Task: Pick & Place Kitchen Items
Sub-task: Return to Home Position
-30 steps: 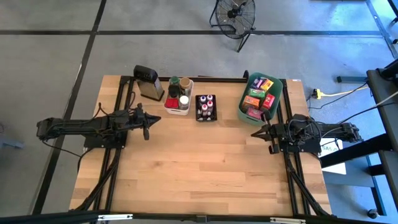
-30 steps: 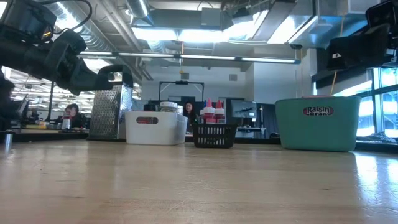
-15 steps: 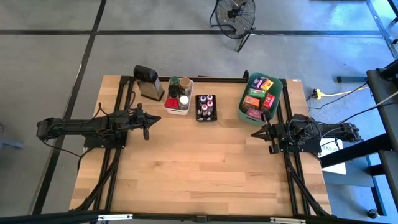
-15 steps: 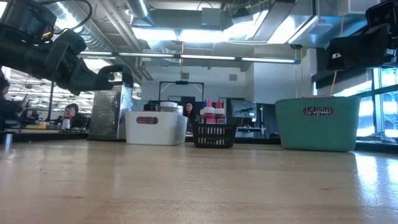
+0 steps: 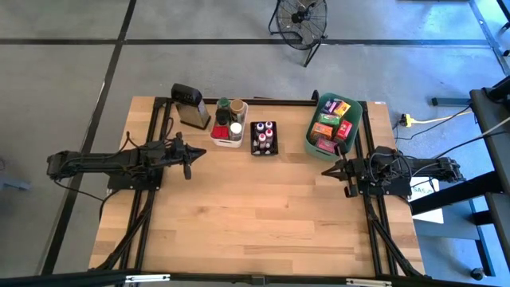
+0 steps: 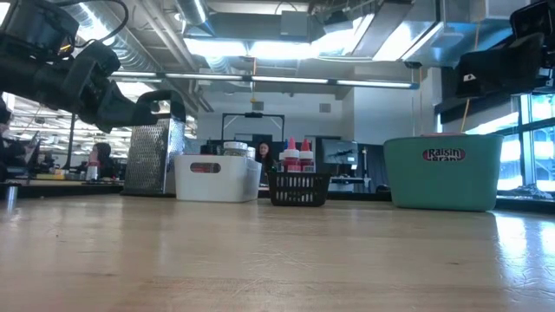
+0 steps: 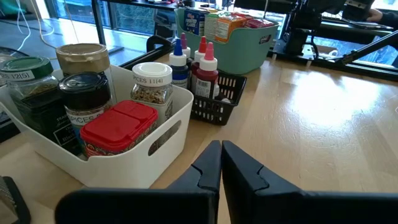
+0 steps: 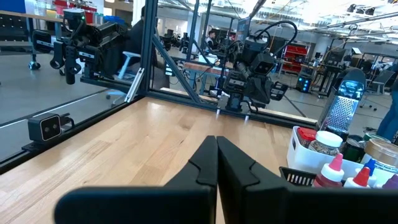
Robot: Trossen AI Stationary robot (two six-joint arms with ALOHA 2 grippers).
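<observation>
The kitchen items stand in three bins along the table's far edge. A white bin holds jars and a red-lidded container. A black basket holds small capped bottles. A teal bin holds coloured packets. My left gripper hovers shut at the table's left, just short of the white bin, with nothing in it. My right gripper hovers shut at the table's right, below the teal bin, with nothing in it.
A grey grater with a black top stands left of the white bin. The wooden table stretches bare from the middle to the near edge. People sit in the room beyond the table's far edge in the low view.
</observation>
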